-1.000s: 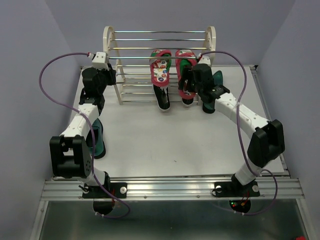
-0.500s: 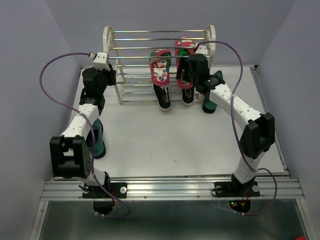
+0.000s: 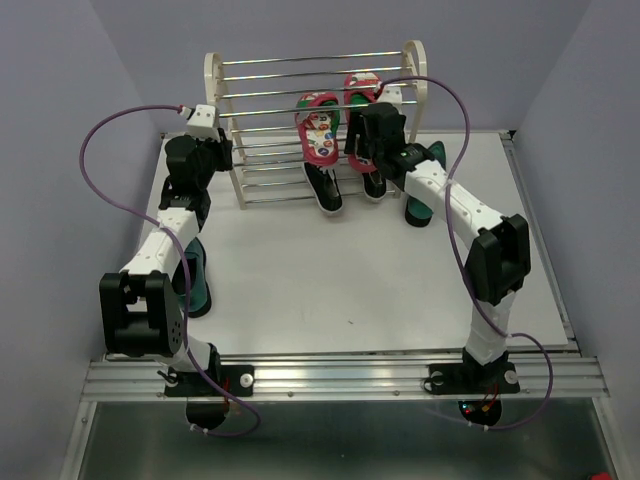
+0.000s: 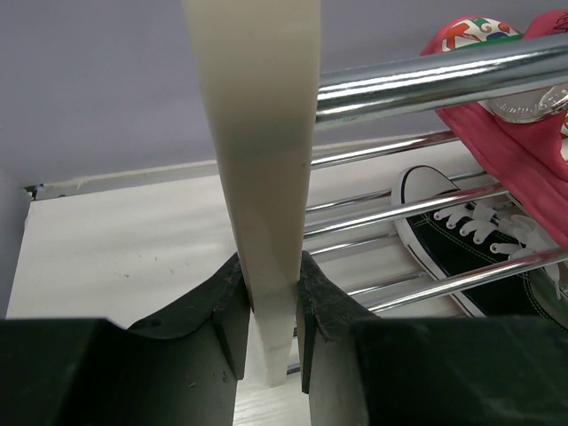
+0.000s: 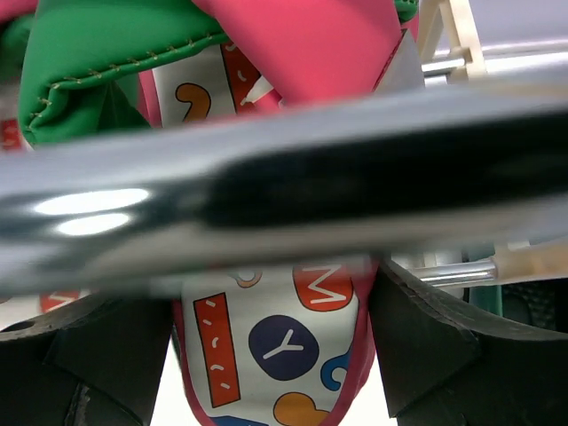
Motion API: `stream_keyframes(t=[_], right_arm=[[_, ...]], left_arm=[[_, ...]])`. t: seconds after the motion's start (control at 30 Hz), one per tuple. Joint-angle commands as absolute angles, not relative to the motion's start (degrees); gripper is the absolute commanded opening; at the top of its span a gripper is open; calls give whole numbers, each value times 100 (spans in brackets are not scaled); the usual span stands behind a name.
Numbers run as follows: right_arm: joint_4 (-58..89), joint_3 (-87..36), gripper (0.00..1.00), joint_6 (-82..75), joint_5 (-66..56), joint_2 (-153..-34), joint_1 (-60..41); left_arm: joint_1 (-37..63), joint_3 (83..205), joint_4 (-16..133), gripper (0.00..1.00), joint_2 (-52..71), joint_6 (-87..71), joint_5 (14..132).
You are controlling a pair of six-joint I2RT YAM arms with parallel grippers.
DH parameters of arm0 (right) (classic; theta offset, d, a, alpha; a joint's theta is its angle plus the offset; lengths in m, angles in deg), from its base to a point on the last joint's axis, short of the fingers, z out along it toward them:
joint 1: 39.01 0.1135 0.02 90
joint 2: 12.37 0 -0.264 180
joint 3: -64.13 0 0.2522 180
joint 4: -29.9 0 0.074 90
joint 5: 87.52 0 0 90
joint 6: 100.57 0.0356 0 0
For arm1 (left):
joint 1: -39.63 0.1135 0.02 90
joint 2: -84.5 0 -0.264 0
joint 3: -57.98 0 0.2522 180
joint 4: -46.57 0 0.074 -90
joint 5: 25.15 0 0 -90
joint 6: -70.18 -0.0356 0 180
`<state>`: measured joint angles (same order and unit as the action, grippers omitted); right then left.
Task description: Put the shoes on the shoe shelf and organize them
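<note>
The cream-white shoe shelf [image 3: 213,75] stands at the back of the table. My left gripper [image 3: 213,152] is shut on its left side panel [image 4: 266,133], one finger on each face. My right gripper [image 3: 360,140] is shut on the right flip-flop [image 3: 360,92], whose dotted footbed [image 5: 284,346] sits between my fingers behind a shiny rod [image 5: 284,222]. The other flip-flop [image 3: 318,128] leans on the rods beside it. Two black sneakers [image 3: 326,190] lie on the bottom tier; one shows in the left wrist view [image 4: 461,240]. One teal dress shoe [image 3: 196,278] lies on the left, another [image 3: 425,195] on the right.
The shelf's rods [image 4: 426,80] cross close above both grippers. The right arm's forearm [image 3: 450,200] passes over the right teal shoe. Purple cables [image 3: 95,150] loop above both arms. The table's raised edge [image 3: 530,200] runs along the right side.
My right gripper has moved back, carrying the right flip-flop with it. The shelf's right end has shifted and tilted a little. The left arm has stayed still.
</note>
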<state>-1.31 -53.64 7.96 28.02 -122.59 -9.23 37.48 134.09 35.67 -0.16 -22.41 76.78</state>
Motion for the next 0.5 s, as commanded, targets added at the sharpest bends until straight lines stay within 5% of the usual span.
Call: stream_keyframes(t=[0.0,0.03,0.07,0.1,0.47], right_arm=[[384,-5712,80,727,3219,-12373,-948],[384,-5712,80,762,3245,-12373,-948],[384,-5695,97,771,3263,-12390,-948],[384,-5677,100,772,3272,-12399,-948],[463,-5581,100,605,3036,-12276,-948]], left_arm=[[3726,13318,3309,33,197,-2193,7786],[3726,13318,3309,33,197,-2193,7786],[3726,13309,3309,33,206,-2193,7786],[3726,13292,3309,33,214,-2193,7777],[3726,13274,3309,33,267,-2210,7795]])
